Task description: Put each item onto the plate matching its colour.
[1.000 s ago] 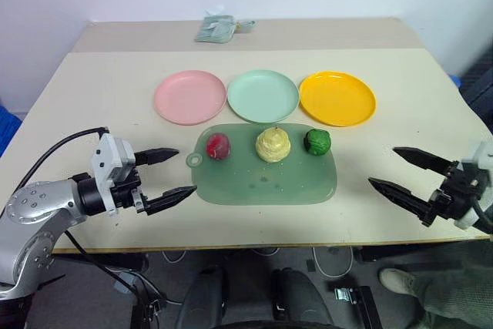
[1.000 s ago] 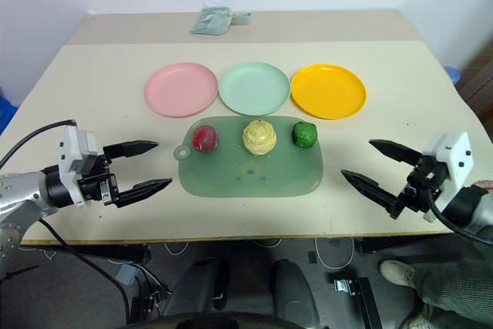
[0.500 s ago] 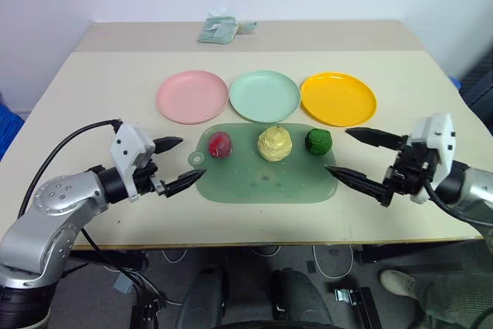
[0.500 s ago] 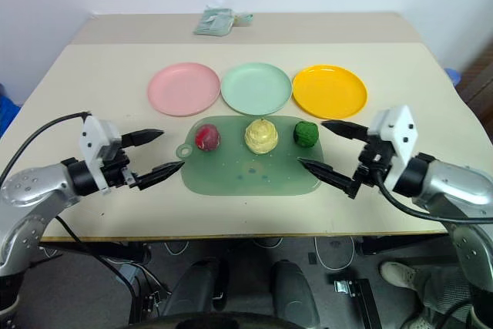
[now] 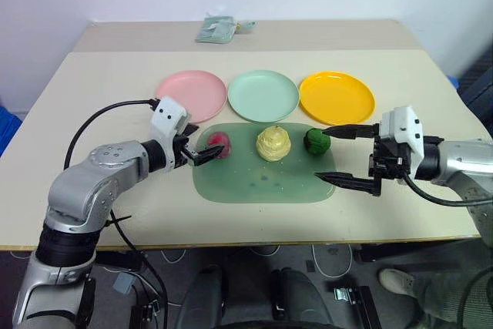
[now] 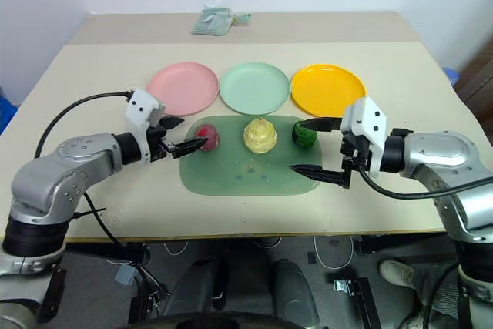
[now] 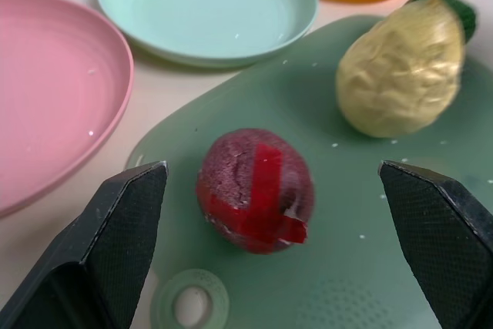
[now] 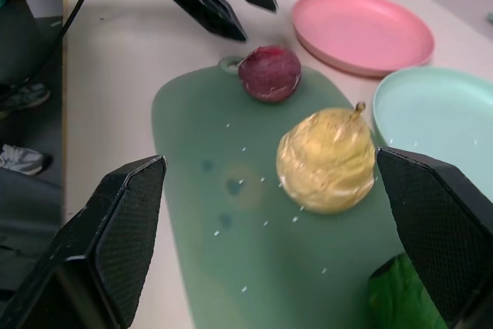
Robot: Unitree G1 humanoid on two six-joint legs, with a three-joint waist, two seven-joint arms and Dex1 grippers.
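left wrist view: red item (image 7: 256, 190) has a glossy stripe | left end effector (image 5: 199, 149) wide, level, flanking it | right end effector (image 5: 339, 156) wide beside green ball (image 5: 316, 141)

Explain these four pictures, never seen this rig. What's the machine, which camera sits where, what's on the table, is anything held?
It is a two-armed humanoid robot at a table. Two pictures come from its head, looking down over both arms. The other two come from a camera on each wrist, looking out between that gripper's two black fingers.

On the table lie a pink plate, a mint green plate and an orange-yellow plate. Nearer the robot is a green mat carrying a red toy food, a pale yellow one and a dark green one.

The left gripper is open beside the red one; the right gripper is open by the green one. Nothing is held.
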